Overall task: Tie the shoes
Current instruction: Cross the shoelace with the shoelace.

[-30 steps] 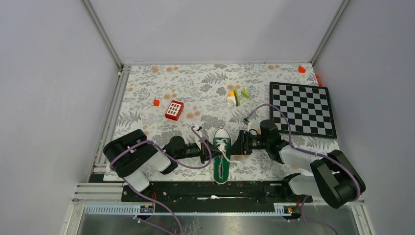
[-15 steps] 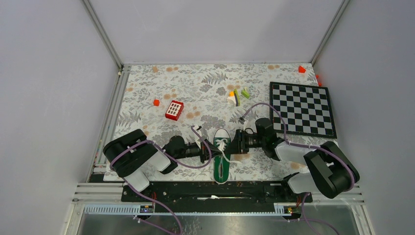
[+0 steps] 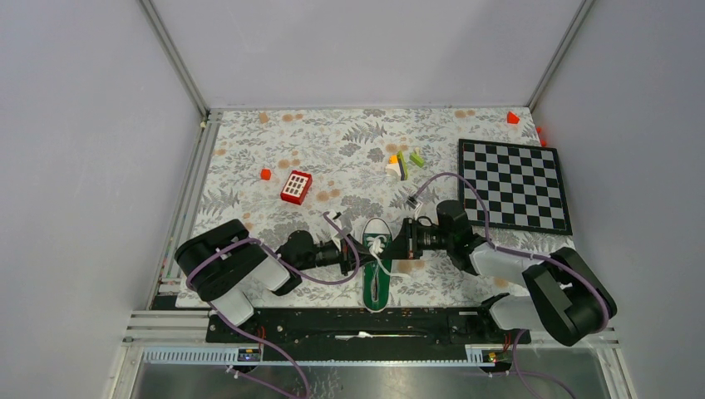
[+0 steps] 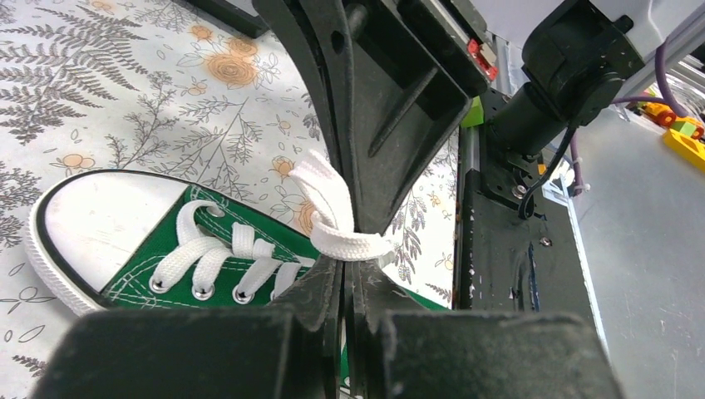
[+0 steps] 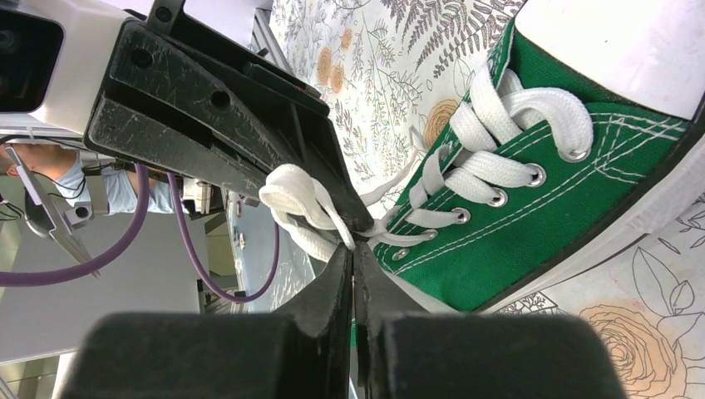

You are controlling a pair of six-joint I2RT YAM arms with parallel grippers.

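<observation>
The green shoe [image 3: 377,278] lies near the table's front edge, white toe cap pointing away. Both grippers meet over its laces. My left gripper [image 3: 359,253] comes in from the left and is shut on a loop of white lace [image 4: 347,241], which lies across its tips [image 4: 347,268] above the shoe [image 4: 158,249]. Reaching in from the right, my right gripper [image 3: 396,248] is shut on a lace strand [image 5: 293,199] at its tips [image 5: 353,254], beside the shoe's eyelets [image 5: 499,198]. The two grippers' fingertips almost touch.
A red-and-white keypad block [image 3: 296,186] and a small red block [image 3: 265,174] lie at the left rear. Small coloured blocks [image 3: 403,162] sit mid-table. A chessboard [image 3: 514,184] lies on the right. The black base rail [image 3: 366,320] runs just behind the shoe's heel.
My right gripper has closed on a strand of the shoe's laces. The left gripper has stayed shut in place.
</observation>
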